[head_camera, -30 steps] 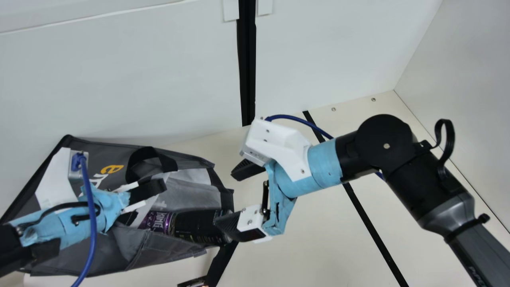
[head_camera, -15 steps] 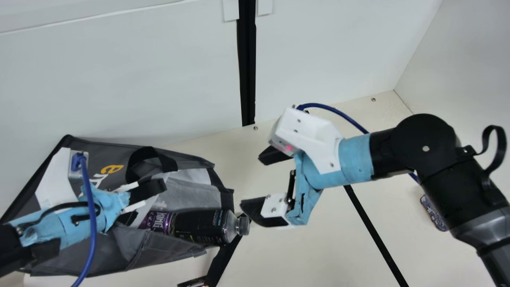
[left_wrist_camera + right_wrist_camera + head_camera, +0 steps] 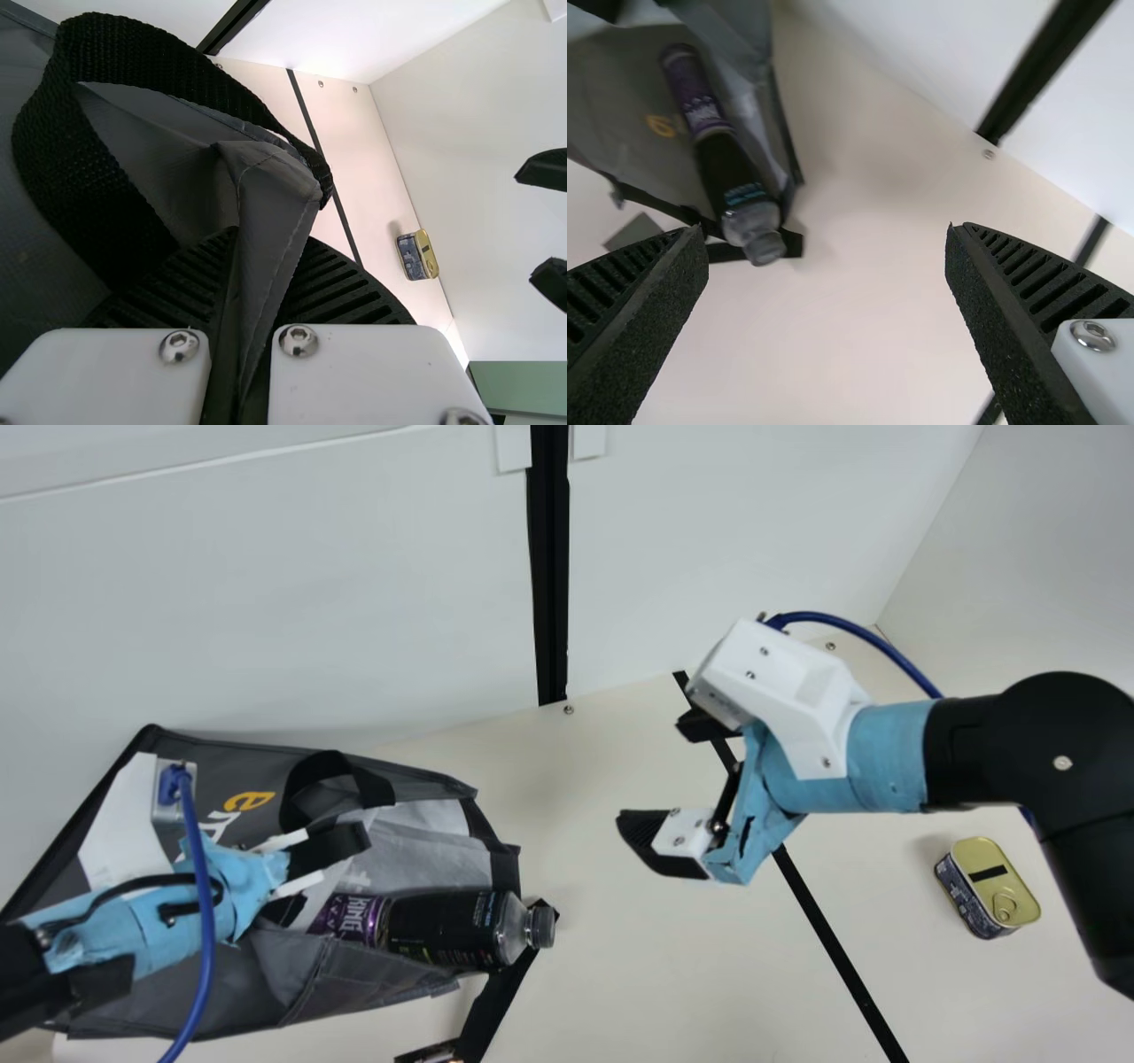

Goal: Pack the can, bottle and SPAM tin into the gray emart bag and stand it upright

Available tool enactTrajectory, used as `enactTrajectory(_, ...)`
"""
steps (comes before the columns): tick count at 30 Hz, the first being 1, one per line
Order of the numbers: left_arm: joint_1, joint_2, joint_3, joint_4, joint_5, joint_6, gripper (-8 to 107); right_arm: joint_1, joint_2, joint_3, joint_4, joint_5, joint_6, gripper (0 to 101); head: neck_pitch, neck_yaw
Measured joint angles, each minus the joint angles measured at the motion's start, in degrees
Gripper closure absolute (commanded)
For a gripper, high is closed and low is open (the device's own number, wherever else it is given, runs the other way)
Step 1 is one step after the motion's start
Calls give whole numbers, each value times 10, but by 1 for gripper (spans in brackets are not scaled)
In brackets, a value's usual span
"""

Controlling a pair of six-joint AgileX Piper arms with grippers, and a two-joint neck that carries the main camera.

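Observation:
The gray emart bag (image 3: 425, 850) lies on its side at the left, its mouth toward the middle. My left gripper (image 3: 306, 859) is over it; in the left wrist view my left gripper (image 3: 239, 292) is shut on a fold of gray fabric beside a black handle. Inside the bag lie the purple can (image 3: 352, 918) and the black bottle (image 3: 447, 928), end to end, the bottle's cap poking out. My right gripper (image 3: 660, 775) is open and empty above the table; its fingers stand wide apart in the right wrist view (image 3: 828, 257). The SPAM tin (image 3: 988, 887) rests at the right, below the right forearm.
Black tape strips (image 3: 828, 939) cross the cream table (image 3: 691, 965). White walls (image 3: 266, 602) rise behind and at the right. A small dark object (image 3: 430, 1052) shows at the bottom edge. The blue cable (image 3: 202, 903) hangs over my left arm.
My right gripper has moved off the bottle toward the right and back, still open, uncovering the bottle's cap. The SPAM tin has come into view from behind the right arm. My left arm has kept still.

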Motion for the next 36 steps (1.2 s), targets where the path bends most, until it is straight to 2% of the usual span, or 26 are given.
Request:
enactTrajectory(9,0,0,0,0,0,0,107,-31,-21,-12,-81,0,68,6,0,-1)
enactTrajectory(23,0,0,0,0,0,0,107,-48,-62,-6,-206,0,185,6,1,-1)
enactTrajectory(36,0,0,0,0,0,0,107,-69,-106,1,-290,0,288,6,1,-1)
